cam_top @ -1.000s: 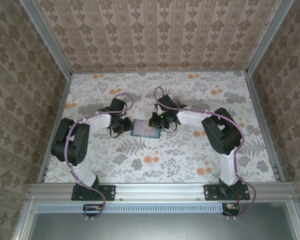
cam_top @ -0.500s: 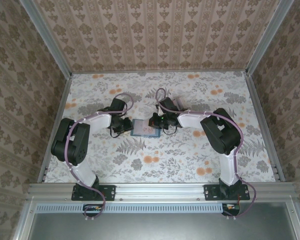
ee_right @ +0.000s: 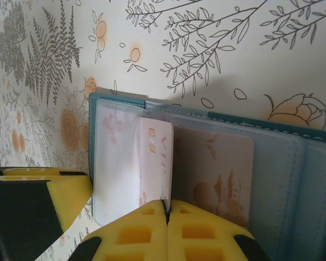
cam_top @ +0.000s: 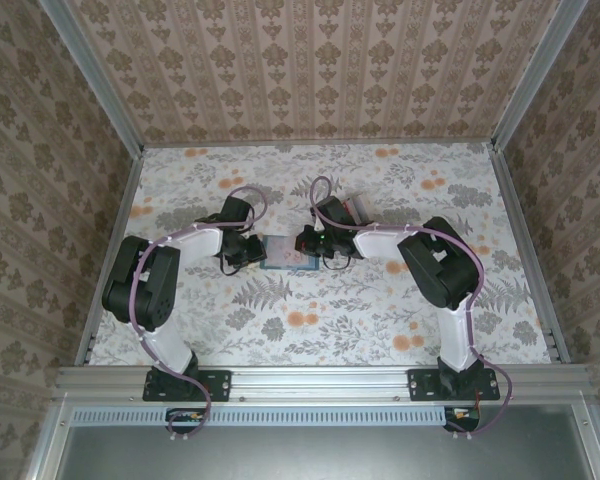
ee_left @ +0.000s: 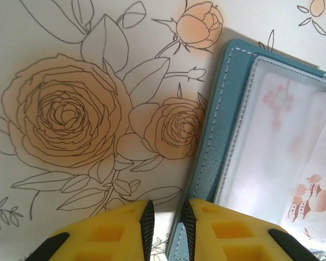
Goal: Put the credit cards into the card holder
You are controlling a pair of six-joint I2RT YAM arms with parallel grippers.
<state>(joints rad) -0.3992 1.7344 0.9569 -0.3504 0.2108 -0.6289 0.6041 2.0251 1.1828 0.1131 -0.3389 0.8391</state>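
Floral table point(cam_top: 380, 320) carries the open teal holder point(cam_top: 285, 254) between both arms. The left gripper point(ee_left: 167, 228) is partly open at the holder's left edge, while the right gripper point(ee_right: 167, 211) has its fingers pressed together on a white card point(ee_right: 155, 152) – over the holder's inside, beside its frosted sleeve; a second card point(ee_right: 217, 168) lies sleeved there

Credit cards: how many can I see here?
2. One chip card is pinched in the right pincer over the open wallet; one picture card lies inside the wallet beside it. More may be hidden.
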